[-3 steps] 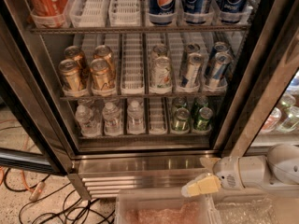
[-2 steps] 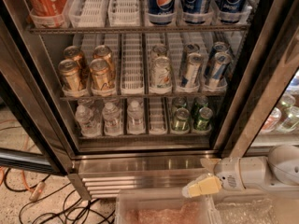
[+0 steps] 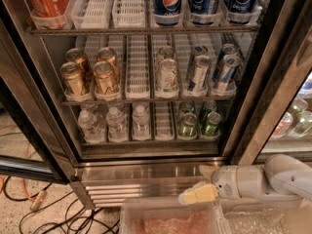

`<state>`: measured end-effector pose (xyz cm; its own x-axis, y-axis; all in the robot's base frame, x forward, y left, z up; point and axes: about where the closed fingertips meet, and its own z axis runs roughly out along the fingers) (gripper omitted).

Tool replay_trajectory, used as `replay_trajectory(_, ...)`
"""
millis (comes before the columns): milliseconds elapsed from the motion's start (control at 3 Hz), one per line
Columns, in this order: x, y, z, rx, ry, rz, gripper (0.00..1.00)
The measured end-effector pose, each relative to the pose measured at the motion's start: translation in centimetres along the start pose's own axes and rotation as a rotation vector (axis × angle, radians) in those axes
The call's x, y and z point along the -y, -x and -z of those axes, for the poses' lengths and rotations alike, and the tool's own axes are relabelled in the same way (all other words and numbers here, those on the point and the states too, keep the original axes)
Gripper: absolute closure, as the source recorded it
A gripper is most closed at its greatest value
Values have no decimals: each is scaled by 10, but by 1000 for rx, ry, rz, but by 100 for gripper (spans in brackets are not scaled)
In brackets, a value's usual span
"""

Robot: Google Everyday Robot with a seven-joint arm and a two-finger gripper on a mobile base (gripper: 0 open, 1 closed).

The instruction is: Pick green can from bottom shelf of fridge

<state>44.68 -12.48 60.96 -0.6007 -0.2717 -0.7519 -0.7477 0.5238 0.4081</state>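
Green can [image 3: 212, 124], second can [image 3: 187, 125] beside, hand [image 3: 194, 188] below fridge [image 3: 146, 172]

The bottom shelf [image 3: 151, 142] of the fridge [image 3: 146, 172] is narrow and has a metal front edge. Three clear water bottles [image 3: 117, 124] stand on it on the left, side by side, each in its own lane. Next to them is a white tray [image 3: 163, 123] with slots and nothing in it. On the right stands the green can [image 3: 212, 123], at the front of the last lane. A second green can [image 3: 187, 125] stands just beside it, and more cans stand behind them.

The hand [image 3: 197, 195] is low down, in front of the fridge and under the shelf.

The floor [image 3: 19, 213] is speckled. Black wires [image 3: 73, 218] and an orange wire [image 3: 9, 184] lie on it.
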Motion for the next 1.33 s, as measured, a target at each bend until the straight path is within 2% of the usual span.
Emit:
replay_trajectory(333, 16, 11, -31, 34, -22, 6, 0)
replay_trajectory(667, 37, 23, -39, 88, -103, -7, 0)
replay_trajectory(1000, 58, 32, -29, 195, -244, -37, 0)
replay_trajectory(1333, 68, 38, -18, 283, -356, -47, 0)
